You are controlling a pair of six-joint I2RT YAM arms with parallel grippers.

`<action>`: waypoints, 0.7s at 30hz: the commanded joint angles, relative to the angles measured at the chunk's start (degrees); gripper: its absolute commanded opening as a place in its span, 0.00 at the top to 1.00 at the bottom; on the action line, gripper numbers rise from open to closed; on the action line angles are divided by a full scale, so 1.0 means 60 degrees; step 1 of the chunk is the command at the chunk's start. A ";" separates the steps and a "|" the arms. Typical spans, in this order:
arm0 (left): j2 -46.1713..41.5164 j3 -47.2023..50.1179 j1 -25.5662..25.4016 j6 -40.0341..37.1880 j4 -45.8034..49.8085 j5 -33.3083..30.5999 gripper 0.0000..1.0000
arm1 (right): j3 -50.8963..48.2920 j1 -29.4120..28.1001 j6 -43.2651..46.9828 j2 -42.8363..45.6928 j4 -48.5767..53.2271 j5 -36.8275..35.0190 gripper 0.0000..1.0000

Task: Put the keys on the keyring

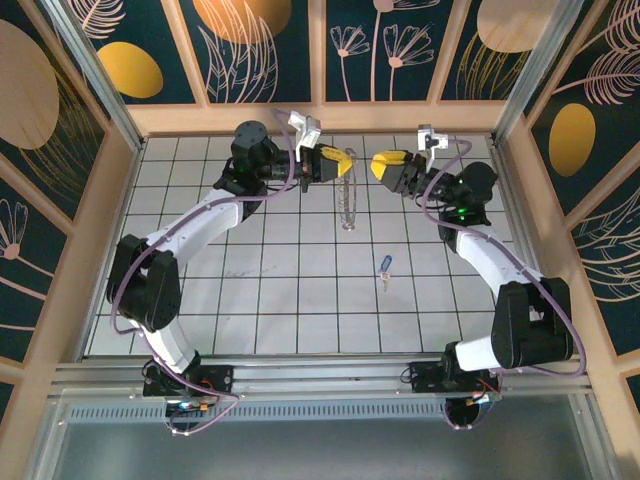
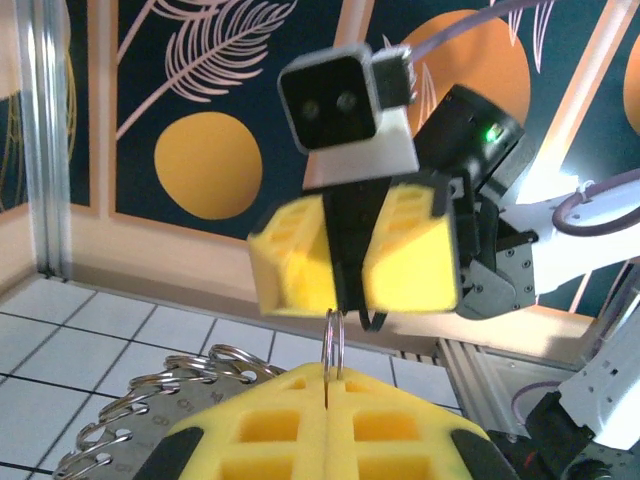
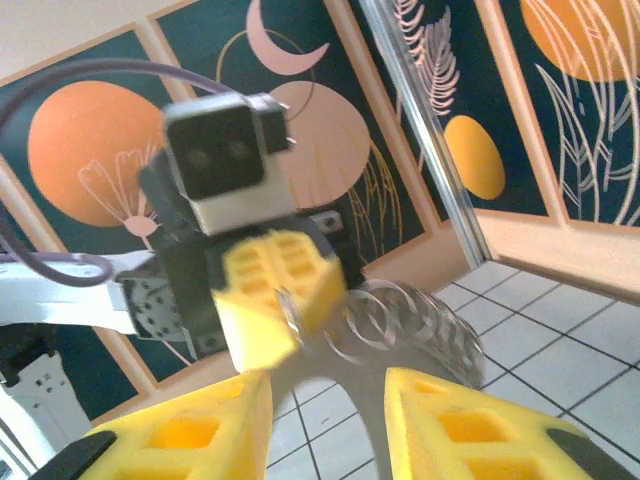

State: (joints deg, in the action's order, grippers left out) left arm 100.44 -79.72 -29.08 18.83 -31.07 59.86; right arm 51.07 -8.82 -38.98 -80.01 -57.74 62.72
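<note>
The left end effector has its pads pressed together on a thin wire loop at one end of the keyring, and the rest of the links sag away below it; seen from above, the chain hangs down from that pinch, and whether its low end touches the surface I cannot tell; the right end effector faces the left one nose to nose, its fingers apart with nothing between them; the key lies flat on the surface, well apart from both and nearer the right arm. The grip looks slight, on the wire's edge alone, so a nudge from the right pads could twist the loop or pull it free and drop the chain; with the two so close, a small error in closing would likely bring foam against foam instead of onto the wire; should the right one clamp the loop too, neither would be free to fetch the key; the hanging links may swing and shift the loop; the key, small and flat, may slide away instead of lifting.
</note>
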 commanded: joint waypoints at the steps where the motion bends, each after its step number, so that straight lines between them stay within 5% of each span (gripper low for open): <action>1: 0.0290 -0.0365 -0.0083 0.0444 -0.0725 0.0492 1.00 | 0.0548 -0.0083 -0.0137 -0.0012 -0.0554 0.0452 0.66; 21: 0.0498 -0.0480 -0.0163 0.0670 -0.0520 0.0788 1.00 | 0.1257 -0.0368 -0.0693 -0.0748 -0.0333 0.1330 0.65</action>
State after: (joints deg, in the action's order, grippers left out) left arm 102.87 -80.38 -29.69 22.22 -31.51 63.07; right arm 56.23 -10.20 -43.83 -84.51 -58.87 68.51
